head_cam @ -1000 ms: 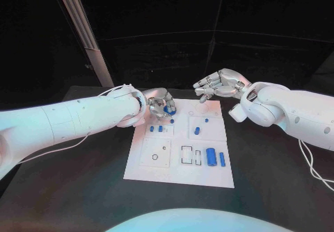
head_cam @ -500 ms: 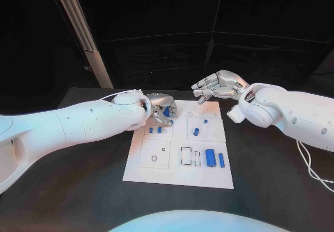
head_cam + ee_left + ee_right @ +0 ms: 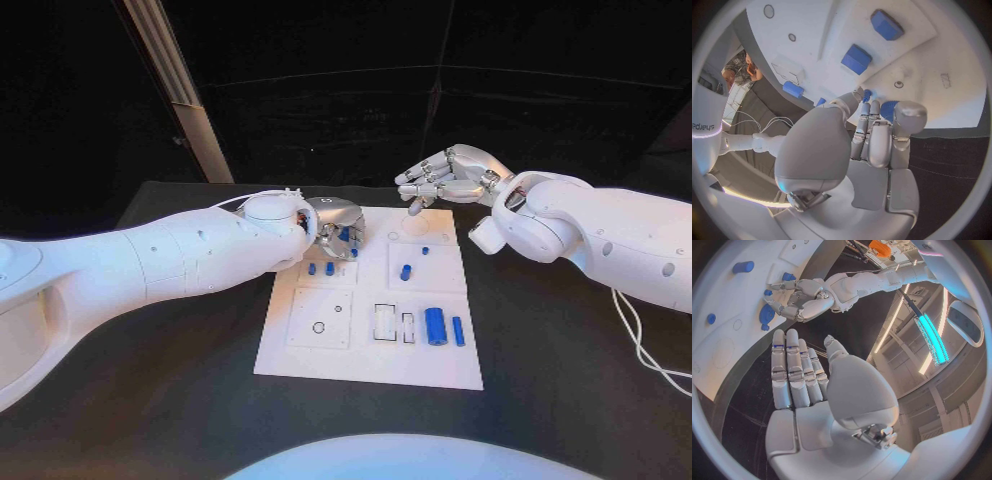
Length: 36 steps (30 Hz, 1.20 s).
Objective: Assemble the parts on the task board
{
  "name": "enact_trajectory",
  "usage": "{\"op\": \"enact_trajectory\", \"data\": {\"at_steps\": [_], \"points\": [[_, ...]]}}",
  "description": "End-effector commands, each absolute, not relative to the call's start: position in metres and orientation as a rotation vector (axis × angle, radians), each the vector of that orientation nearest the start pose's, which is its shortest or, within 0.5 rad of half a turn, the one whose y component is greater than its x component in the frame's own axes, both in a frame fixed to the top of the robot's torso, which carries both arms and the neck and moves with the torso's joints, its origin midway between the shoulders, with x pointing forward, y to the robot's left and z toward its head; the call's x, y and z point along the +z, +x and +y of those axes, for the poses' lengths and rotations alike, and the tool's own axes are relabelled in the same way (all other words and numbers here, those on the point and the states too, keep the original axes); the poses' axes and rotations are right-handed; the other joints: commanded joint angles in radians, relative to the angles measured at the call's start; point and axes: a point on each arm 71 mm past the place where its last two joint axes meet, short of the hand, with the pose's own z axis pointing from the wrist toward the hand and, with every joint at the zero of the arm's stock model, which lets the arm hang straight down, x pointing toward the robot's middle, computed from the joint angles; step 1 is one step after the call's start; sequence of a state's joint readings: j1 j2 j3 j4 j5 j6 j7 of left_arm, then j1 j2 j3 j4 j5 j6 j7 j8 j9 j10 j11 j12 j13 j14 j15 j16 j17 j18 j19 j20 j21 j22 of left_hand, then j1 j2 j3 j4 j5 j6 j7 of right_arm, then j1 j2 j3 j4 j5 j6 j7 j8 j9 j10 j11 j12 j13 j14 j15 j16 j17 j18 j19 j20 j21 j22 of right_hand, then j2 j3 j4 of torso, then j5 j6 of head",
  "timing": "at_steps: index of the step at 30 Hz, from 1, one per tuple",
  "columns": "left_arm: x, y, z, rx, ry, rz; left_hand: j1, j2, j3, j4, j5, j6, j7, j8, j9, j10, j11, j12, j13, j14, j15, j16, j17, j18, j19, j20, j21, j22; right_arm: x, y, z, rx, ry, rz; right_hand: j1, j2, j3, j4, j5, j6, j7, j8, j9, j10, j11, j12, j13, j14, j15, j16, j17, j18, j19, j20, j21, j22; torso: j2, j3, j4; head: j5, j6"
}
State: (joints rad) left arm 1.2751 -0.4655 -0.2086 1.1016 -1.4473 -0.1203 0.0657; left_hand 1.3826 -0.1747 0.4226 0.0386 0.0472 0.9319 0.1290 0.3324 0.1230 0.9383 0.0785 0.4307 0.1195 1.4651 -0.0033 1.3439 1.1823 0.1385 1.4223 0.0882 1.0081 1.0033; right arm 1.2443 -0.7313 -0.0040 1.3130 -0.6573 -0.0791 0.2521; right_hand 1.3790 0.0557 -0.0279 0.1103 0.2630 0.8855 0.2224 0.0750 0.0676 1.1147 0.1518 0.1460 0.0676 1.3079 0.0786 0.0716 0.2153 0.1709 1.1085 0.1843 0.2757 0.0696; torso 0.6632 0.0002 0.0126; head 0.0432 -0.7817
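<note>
My left hand (image 3: 335, 226) pinches a blue part (image 3: 345, 234) at the task board's (image 3: 372, 372) far left corner, while my right hand (image 3: 453, 177) hovers, fingers apart.

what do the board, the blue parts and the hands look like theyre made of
Board: looks like matte white plastic or painted sheet; flat, even, no glare. Hard to say which.
Blue parts: probably smooth plastic; uniform colour with a soft sheen.
Left hand and right hand: silver with bright highlights, so metal or metallic-finished plastic; the look leaves it open.
</note>
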Motion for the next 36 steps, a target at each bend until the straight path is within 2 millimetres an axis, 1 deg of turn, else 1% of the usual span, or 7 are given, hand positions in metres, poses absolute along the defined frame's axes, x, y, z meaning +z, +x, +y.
{"op": "enact_trajectory", "data": {"at_steps": [1,5,11,25,29,36], "points": [[-0.2317,0.5364,0.1150,-0.634,0.484,1.847,0.006,0.014,0.013,0.000,0.001,0.009,0.000,-0.006,-0.003,0.012,0.000,-0.007,-0.005,0.026,-0.006,0.007,0.001,-0.019,0.006,-0.001,0.009,0.007,-0.1604,0.5274,-0.1912,1.342,0.375,1.714,-0.006,0.002,0.003,0.002,0.004,-0.005,0.002,0.006,0.000,-0.009,-0.001,0.004,-0.001,0.000,0.006,-0.004,-0.001,0.013,0.003,0.006,-0.004,-0.001,0.000,0.0006,0.0016,0.000,0.000],[-0.2339,0.5368,0.1135,-0.631,0.480,1.845,0.008,0.020,0.021,-0.001,0.001,0.014,0.001,-0.010,-0.006,0.019,-0.001,-0.014,-0.011,0.028,-0.006,0.008,0.002,-0.020,0.008,-0.002,0.016,0.013,-0.1604,0.5274,-0.1905,1.344,0.374,1.714,-0.006,0.002,0.003,0.002,0.004,-0.005,0.002,0.006,0.000,-0.009,-0.001,0.005,0.000,0.000,0.006,-0.004,-0.001,0.013,0.003,0.006,-0.005,-0.001,0.000,0.0001,0.0006,0.000,0.000],[-0.2367,0.5366,0.1113,-0.626,0.479,1.857,0.009,0.023,0.035,-0.004,0.001,0.026,0.001,-0.019,-0.011,0.034,-0.001,-0.028,-0.023,0.029,-0.007,0.010,0.001,-0.022,0.009,-0.003,0.025,0.023,-0.1604,0.5273,-0.1904,1.344,0.373,1.715,-0.006,0.002,0.003,0.002,0.004,-0.005,0.002,0.006,0.000,-0.009,-0.001,0.005,0.000,0.000,0.006,-0.004,-0.001,0.013,0.003,0.006,-0.005,-0.001,0.000,0.0005,-0.0001,0.000,-0.002],[-0.2400,0.5363,0.1094,-0.608,0.480,1.890,0.011,0.032,0.056,-0.010,0.001,0.050,0.000,-0.028,-0.018,0.070,-0.006,-0.043,-0.037,0.028,-0.010,0.010,-0.006,-0.026,0.012,-0.005,0.052,0.053,-0.1604,0.5272,-0.1902,1.345,0.373,1.715,-0.006,0.002,0.003,0.002,0.004,-0.005,0.002,0.006,0.000,-0.009,-0.001,0.005,0.000,0.000,0.006,-0.004,-0.001,0.013,0.003,0.006,-0.005,-0.001,-0.001,0.0000,0.0013,-0.004,-0.002],[-0.2391,0.5363,0.1102,-0.612,0.475,1.877,0.022,0.042,0.067,-0.020,0.001,0.063,-0.002,-0.029,-0.019,0.103,-0.013,-0.035,-0.035,0.029,-0.015,0.011,-0.006,-0.029,0.017,-0.008,0.073,0.074,-0.1604,0.5272,-0.1901,1.346,0.372,1.715,-0.006,0.002,0.003,0.002,0.004,-0.005,0.002,0.006,0.000,-0.009,-0.001,0.005,0.000,0.000,0.006,-0.004,-0.001,0.013,0.003,0.006,-0.005,-0.001,-0.001,-0.0005,0.0017,-0.005,-0.002],[-0.2334,0.5343,0.1132,-0.642,0.463,1.819,0.029,0.045,0.077,-0.030,0.001,0.073,-0.003,-0.034,-0.021,0.116,-0.015,-0.040,-0.038,0.030,-0.018,0.014,-0.005,-0.031,0.018,-0.011,0.084,0.086,-0.1604,0.5274,-0.1904,1.346,0.372,1.715,-0.006,0.003,0.004,0.003,0.004,-0.004,0.002,0.006,0.000,-0.009,-0.001,0.005,0.000,0.000,0.006,-0.004,-0.002,0.013,0.004,0.006,-0.005,-0.001,-0.001,-0.0003,0.0030,-0.006,0.002]]}}
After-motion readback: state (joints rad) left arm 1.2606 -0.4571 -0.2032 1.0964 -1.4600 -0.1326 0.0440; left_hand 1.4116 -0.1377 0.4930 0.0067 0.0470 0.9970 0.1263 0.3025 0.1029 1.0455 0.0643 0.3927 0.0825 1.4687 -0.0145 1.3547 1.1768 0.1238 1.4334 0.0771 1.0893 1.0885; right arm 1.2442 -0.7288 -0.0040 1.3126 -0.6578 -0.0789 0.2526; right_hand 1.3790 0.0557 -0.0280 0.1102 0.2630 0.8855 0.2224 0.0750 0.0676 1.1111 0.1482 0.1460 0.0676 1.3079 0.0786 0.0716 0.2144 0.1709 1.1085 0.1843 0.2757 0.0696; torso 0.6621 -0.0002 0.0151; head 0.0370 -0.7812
